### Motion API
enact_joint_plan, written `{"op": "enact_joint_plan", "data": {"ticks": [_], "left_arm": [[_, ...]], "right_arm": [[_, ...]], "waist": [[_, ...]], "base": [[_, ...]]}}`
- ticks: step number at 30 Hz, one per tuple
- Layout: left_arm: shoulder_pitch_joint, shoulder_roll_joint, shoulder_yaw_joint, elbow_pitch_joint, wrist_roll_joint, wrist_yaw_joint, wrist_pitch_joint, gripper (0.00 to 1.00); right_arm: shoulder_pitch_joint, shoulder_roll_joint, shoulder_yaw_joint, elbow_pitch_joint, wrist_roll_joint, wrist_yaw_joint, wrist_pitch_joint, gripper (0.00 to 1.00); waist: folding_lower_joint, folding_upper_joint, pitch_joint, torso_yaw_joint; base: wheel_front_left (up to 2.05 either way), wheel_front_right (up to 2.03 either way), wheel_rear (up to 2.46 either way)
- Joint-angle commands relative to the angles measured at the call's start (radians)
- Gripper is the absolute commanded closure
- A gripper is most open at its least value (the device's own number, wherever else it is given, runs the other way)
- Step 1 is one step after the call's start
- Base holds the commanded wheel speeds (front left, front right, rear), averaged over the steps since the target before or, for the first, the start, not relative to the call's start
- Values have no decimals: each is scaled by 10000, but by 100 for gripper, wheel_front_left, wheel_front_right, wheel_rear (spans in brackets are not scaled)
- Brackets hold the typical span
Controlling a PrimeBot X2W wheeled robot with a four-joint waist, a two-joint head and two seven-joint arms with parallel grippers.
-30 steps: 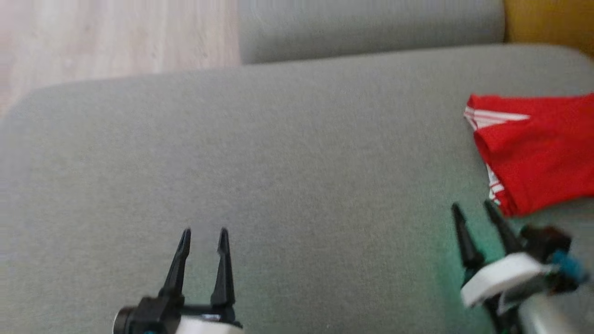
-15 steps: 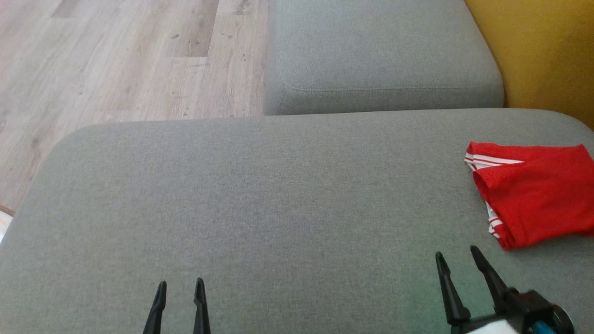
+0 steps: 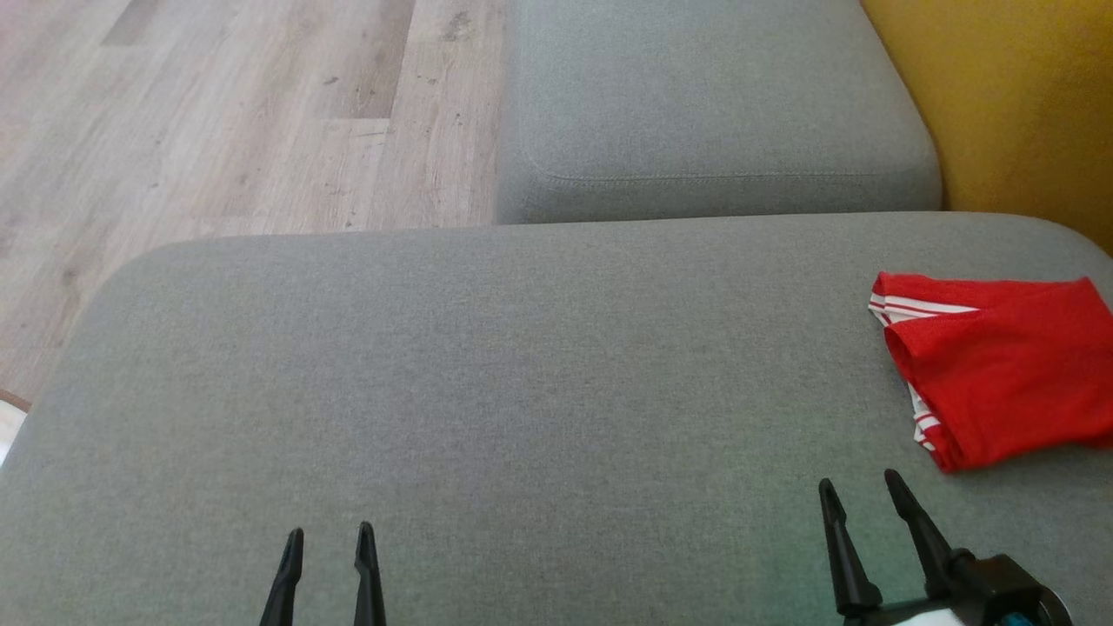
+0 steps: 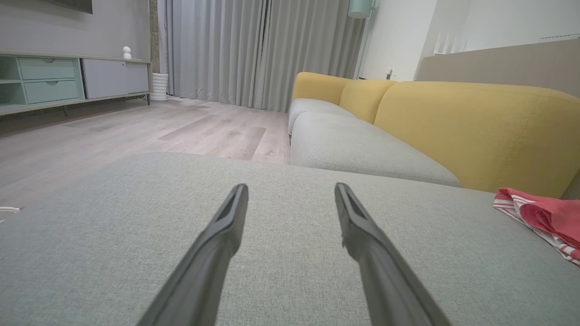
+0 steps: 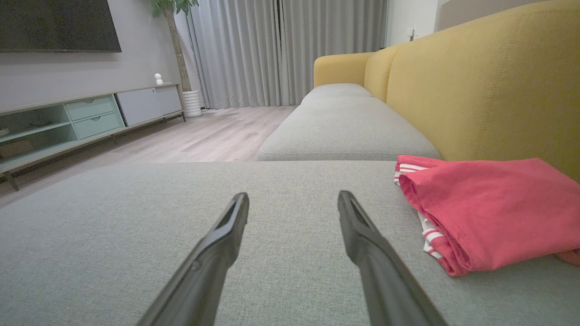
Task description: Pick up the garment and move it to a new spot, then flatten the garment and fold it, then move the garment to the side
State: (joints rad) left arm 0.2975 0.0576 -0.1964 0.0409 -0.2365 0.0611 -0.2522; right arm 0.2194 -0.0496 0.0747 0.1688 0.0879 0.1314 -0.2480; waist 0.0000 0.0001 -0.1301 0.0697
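The garment (image 3: pixel 1000 365) is red with white stripes, folded into a compact bundle at the right edge of the grey sofa seat (image 3: pixel 522 391). It also lies at the right in the right wrist view (image 5: pixel 485 208) and at the far right in the left wrist view (image 4: pixel 543 217). My right gripper (image 3: pixel 859 494) stands open just below and left of the garment, apart from it, nothing between its fingers. Low on the left, my left gripper (image 3: pixel 329 539) is open and empty over bare seat fabric.
A second grey seat cushion (image 3: pixel 713 104) adjoins the far side. A yellow sofa backrest (image 3: pixel 1000 104) runs along the right. Wooden floor (image 3: pixel 217 122) lies beyond the seat's left and far edges. A low media cabinet (image 5: pixel 81 117) and curtains (image 5: pixel 281 50) stand across the room.
The head camera has tilted up, so more floor and the far cushion show. Both grippers sit lower in the picture. The garment lies where it was on the seat.
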Motion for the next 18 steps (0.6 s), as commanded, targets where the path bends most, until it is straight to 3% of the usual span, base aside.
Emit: {"op": "enact_joint_plan", "data": {"ticks": [1, 3, 4, 18], "left_arm": [[-329, -74, 337, -282, 93, -23, -95, 0], [-364, -74, 328, -209, 127, -34, -95, 0], [0, 0, 0, 83, 12, -9, 0, 100], [-267, 71, 144, 652, -1329, -150, 273, 100]], "right_arm": [[-337, -44, 205, -290, 5, -7, -136, 0], [-331, -34, 175, -267, -99, -7, -137, 0], [0, 17, -13, 17, -44, 0, 0, 100], [-211, -47, -58, 484, 1397, -1, 264, 100]], "waist": [[0, -1, -13, 17], [0, -1, -60, 53], [0, -1, -60, 53], [0, -1, 62, -13]], "base": [[0, 0, 0], [0, 0, 0], [0, 0, 0], [0, 0, 0]]}}
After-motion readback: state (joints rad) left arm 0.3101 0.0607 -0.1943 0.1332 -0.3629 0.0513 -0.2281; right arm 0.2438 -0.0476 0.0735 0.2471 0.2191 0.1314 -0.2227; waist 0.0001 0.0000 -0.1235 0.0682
